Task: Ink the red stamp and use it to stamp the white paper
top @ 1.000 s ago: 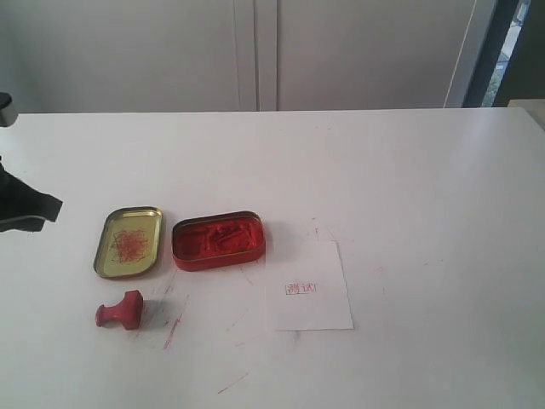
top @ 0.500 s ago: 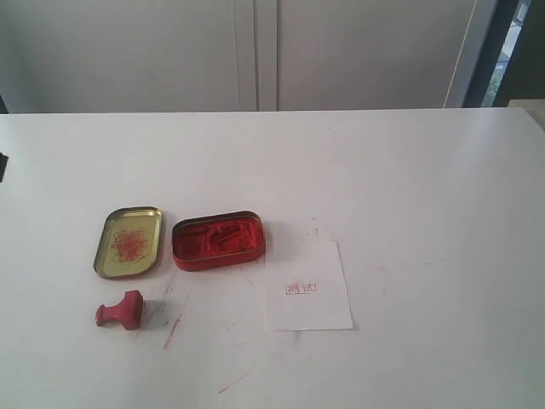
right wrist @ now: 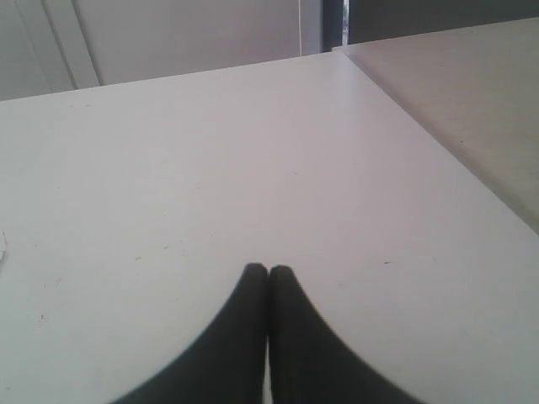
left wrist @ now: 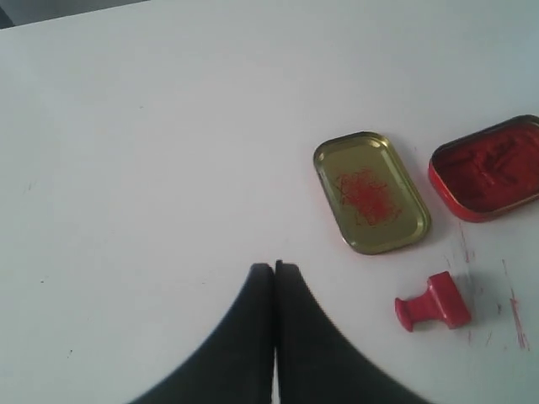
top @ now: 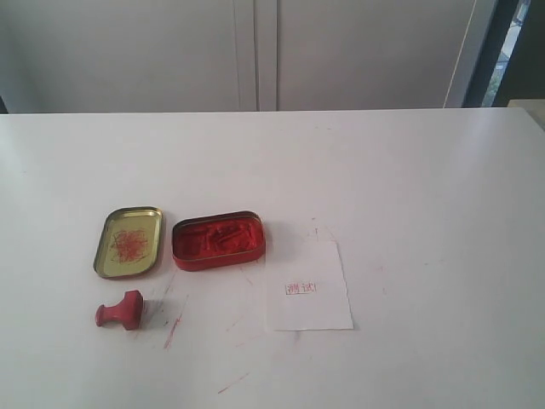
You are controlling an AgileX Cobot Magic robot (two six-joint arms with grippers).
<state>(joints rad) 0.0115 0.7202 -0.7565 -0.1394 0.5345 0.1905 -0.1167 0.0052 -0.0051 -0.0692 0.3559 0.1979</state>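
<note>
Left wrist view: shows the left gripper (left wrist: 274,268) pinched closed, holding nothing. Finds the red stamp (left wrist: 434,303) on its side far below those tips, not touching. Puts the white paper (top: 308,285) out of view, past the red tin (top: 219,240). Shows the right gripper (right wrist: 268,271) pinched closed too, over bare table (right wrist: 210,151).

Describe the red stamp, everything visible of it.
The red stamp is small and red all over, with a blocky rectangular base, a narrower neck and a rounded knob. The material cannot be told; the surface looks smooth and dull. It lies on its side on the white table, with the knob pointing to the left of the exterior view, in front of the gold-coloured lid and apart from it. Red smears mark the table beside its base. Only the table touches it; the shut left claw is well clear of it.
</note>
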